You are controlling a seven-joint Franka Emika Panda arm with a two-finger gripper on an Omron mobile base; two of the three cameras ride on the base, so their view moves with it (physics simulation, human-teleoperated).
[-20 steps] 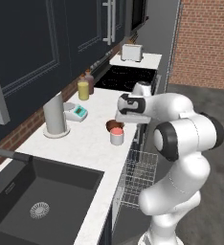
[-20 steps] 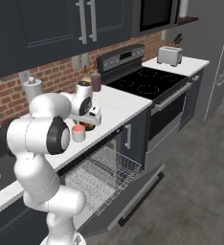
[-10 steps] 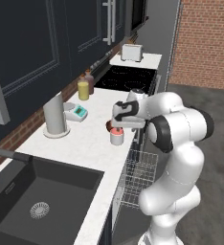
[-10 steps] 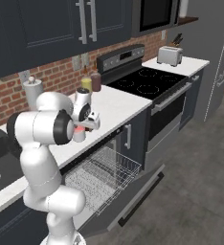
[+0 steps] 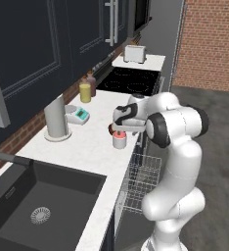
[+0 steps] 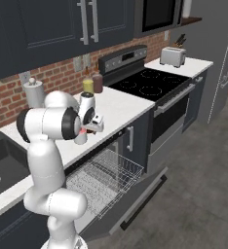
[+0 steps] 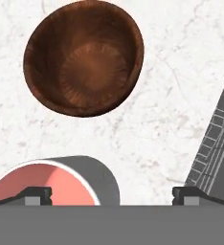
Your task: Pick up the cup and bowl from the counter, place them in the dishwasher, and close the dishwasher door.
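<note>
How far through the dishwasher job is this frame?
Done: only the setup; the dishwasher door hangs open and its rack holds nothing. In hand: the open gripper hovers over the cup, gripping nothing. Left: the cup and the bowl both sit on the counter, so both placements and closing the door remain.

The white arm rises from its base, folds at the big dark-jointed elbow and reaches forward and to its left at chest height. The forearm runs roughly level, and the wrist turns the hand to point straight down. The gripper [image 7: 112, 194] hangs there with jaws spread wide, nothing between them. In the hand view both dark fingertips [image 7: 37, 194] peek up at the bottom edge, well apart. From the left base view the gripper [image 5: 119, 130] sits just ahead of the elbow; from the right base view the gripper [image 6: 88, 129] shows beside the shoulder's bulk.
</note>
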